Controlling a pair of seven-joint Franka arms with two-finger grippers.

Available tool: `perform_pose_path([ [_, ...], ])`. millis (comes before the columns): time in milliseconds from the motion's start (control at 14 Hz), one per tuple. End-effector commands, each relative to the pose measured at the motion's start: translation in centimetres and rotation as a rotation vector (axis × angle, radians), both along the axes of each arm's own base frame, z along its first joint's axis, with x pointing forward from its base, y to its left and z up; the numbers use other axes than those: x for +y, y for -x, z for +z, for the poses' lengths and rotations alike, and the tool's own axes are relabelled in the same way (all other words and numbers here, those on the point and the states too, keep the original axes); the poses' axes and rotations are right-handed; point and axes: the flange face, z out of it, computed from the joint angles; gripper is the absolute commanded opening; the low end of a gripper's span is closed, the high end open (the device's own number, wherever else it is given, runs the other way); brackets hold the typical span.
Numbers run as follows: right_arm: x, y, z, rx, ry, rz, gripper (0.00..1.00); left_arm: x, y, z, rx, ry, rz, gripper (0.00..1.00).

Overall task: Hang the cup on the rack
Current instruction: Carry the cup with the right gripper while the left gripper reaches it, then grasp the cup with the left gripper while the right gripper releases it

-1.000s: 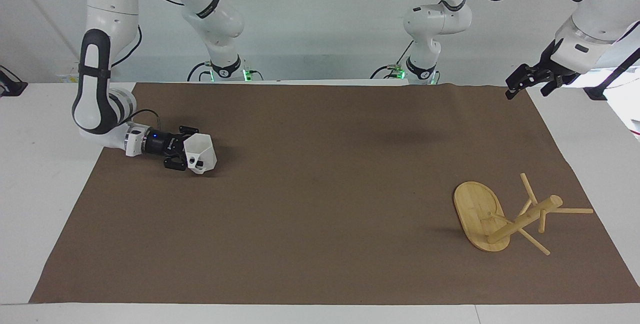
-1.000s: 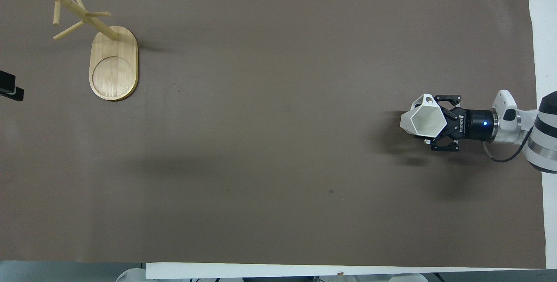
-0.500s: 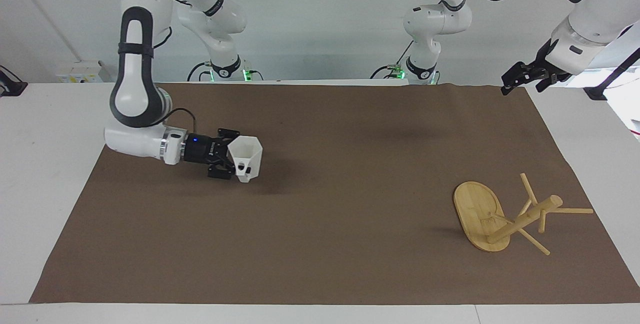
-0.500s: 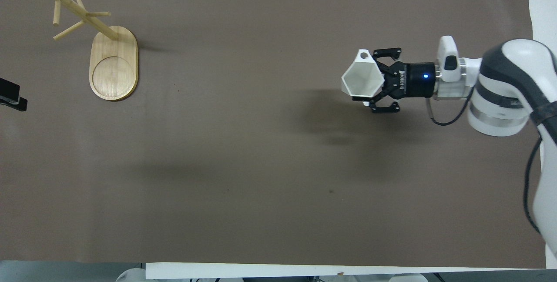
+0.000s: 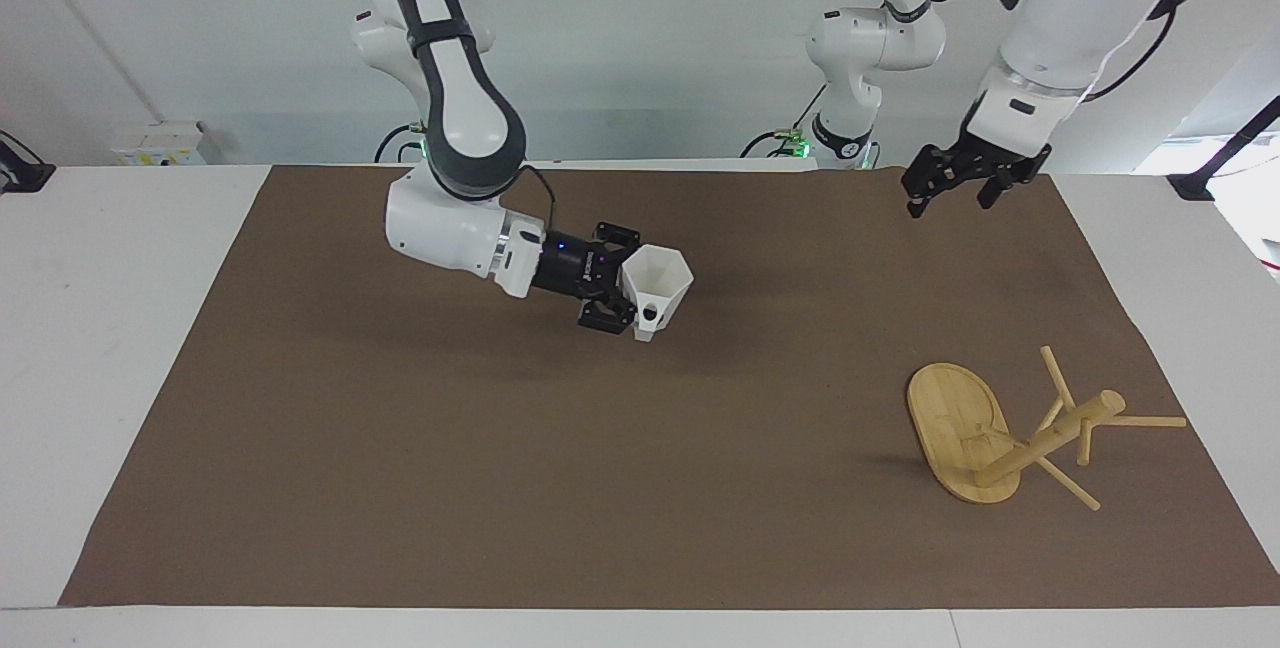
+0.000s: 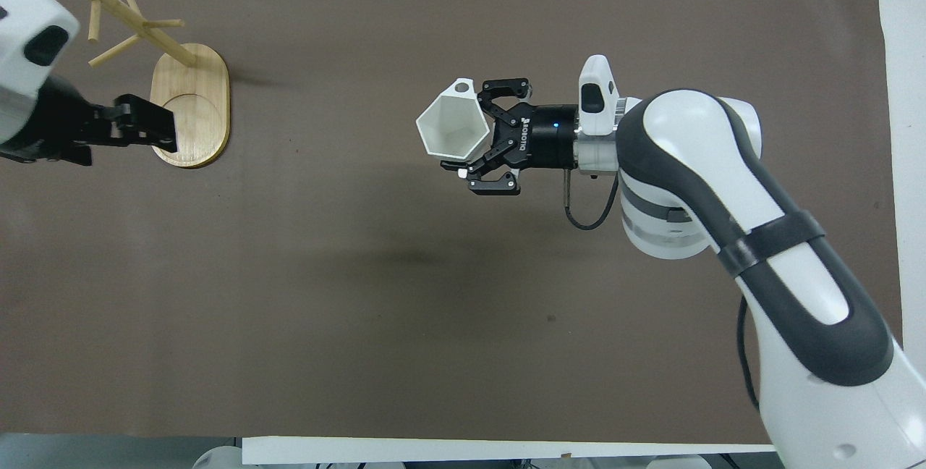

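The white faceted cup (image 5: pixel 660 280) (image 6: pixel 448 129) hangs in the air over the middle of the brown mat, mouth up, with its handle on the side away from the robots. My right gripper (image 5: pixel 628 290) (image 6: pixel 483 137) is shut on the cup's wall and reaches in level from the right arm's end. The bamboo rack (image 5: pixel 1040 440) (image 6: pixel 123 11) stands on its oval base (image 5: pixel 950 418) (image 6: pixel 189 78) near the left arm's end of the mat, well apart from the cup. My left gripper (image 5: pixel 950 194) (image 6: pixel 145 129) is open and empty, raised over the mat by the rack's base.
A brown mat (image 5: pixel 560 468) (image 6: pixel 405 295) covers most of the white table (image 5: pixel 100 328). Nothing else lies on it between the cup and the rack.
My right arm has carried the cup from the right arm's end of the mat to over its middle. The left gripper has swung inward over the mat.
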Motion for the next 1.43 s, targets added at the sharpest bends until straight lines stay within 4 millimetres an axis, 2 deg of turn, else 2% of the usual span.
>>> perform_pose_path([
  [0,3.2,1.5,0.2,0.026,-0.018,-0.042,0.18,-3.8,1.7,-0.8,-0.062,0.03,0.06,1.0],
  [143,5.6,2.9,0.1,0.046,-0.033,-0.071,0.18,-7.1,3.0,-0.3,-0.074,0.046,0.079,1.0],
  [286,7.2,3.8,0.2,0.075,-0.073,-0.091,0.18,-10.0,4.2,-0.4,-0.083,0.057,0.084,0.99],
  [357,8.2,4.5,0.2,0.081,-0.079,-0.093,0.18,-10.6,4.3,-0.6,-0.087,0.065,0.082,0.99],
  [571,8.9,5.0,0.0,0.071,-0.058,-0.112,0.18,-11.9,4.5,-1.7,-0.07,0.073,0.094,0.98],
  [929,9.1,4.8,0.9,0.058,-0.064,-0.121,0.18,-11.8,4.4,-5.1,-0.06,0.074,0.102,0.82],
  [1143,9.2,4.6,1.3,0.052,-0.069,-0.124,0.18,-12.1,4.5,-6.0,-0.043,0.085,0.101,0.62],
  [1214,9.2,4.6,1.3,0.052,-0.069,-0.124,0.19,-12.2,4.6,-6.1,-0.034,0.095,0.104,0.46],
  [1286,9.2,4.6,1.3,0.052,-0.069,-0.124,0.19,-12.3,4.6,-6.1,-0.026,0.11,0.108,0.16],
  [1357,9.2,4.6,1.3,0.052,-0.069,-0.124,0.19,-12.4,4.6,-6.0,-0.024,0.116,0.109,0.01],
])
